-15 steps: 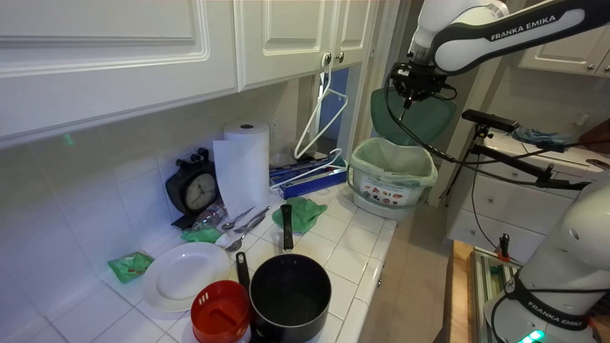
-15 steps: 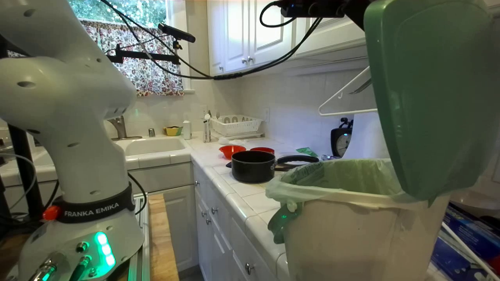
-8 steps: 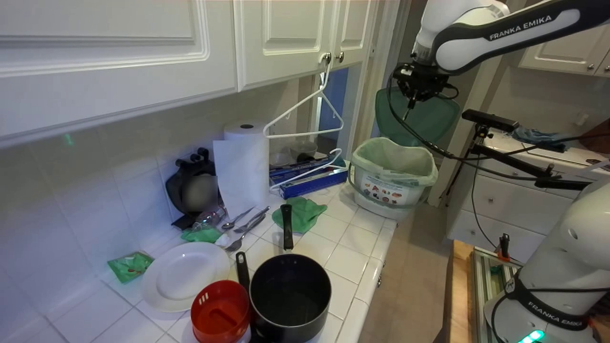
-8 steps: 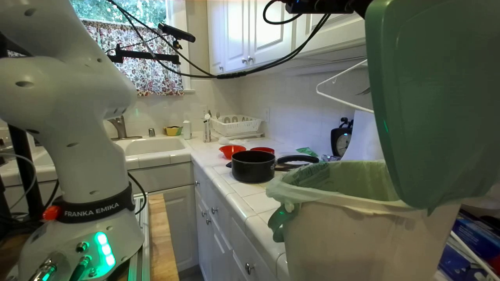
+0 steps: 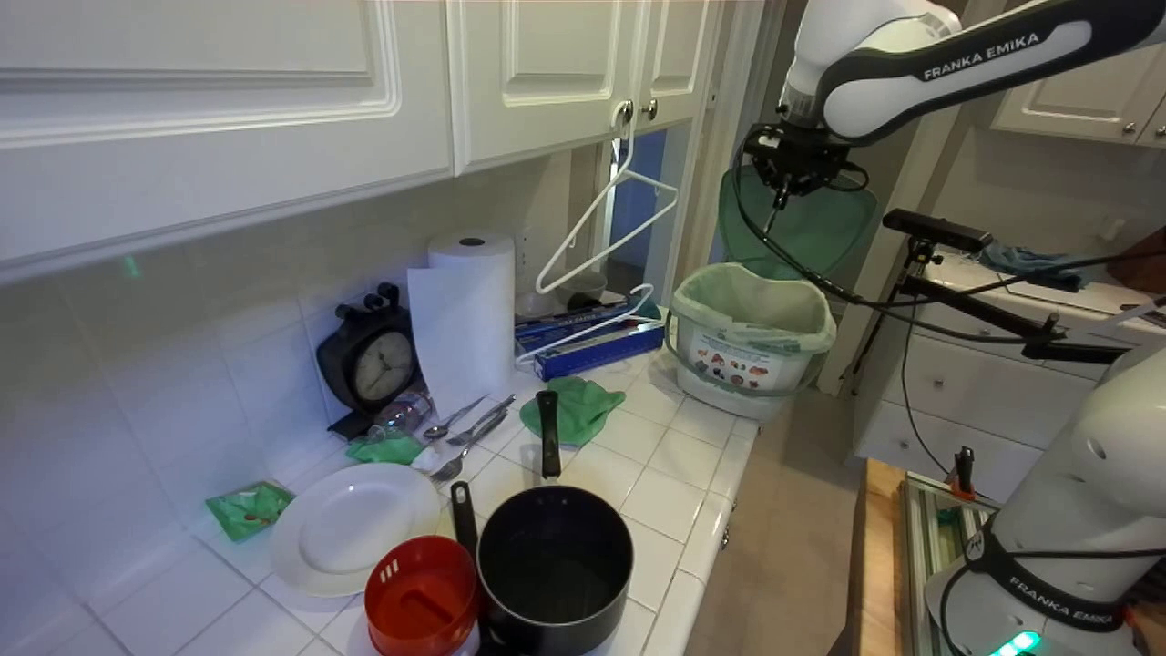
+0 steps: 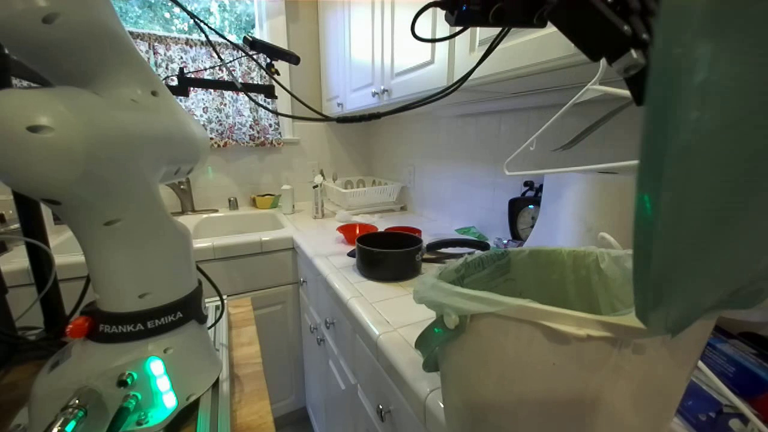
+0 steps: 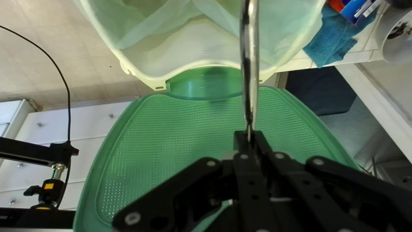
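- Gripper (image 7: 248, 139): fingers clamped together on a slender metal utensil (image 7: 249, 64), seen in the wrist view
- Metal utensil: held aloft, in both exterior views higher than the bin (image 6: 558, 372)
- Bin: standing at the end of the tiled counter (image 5: 663, 503), pale green liner (image 6: 540, 285) inside, green lid (image 7: 180, 135) raised
- Black pot (image 5: 556, 558): in an exterior view, on the counter, a red bowl (image 5: 421, 597) beside it
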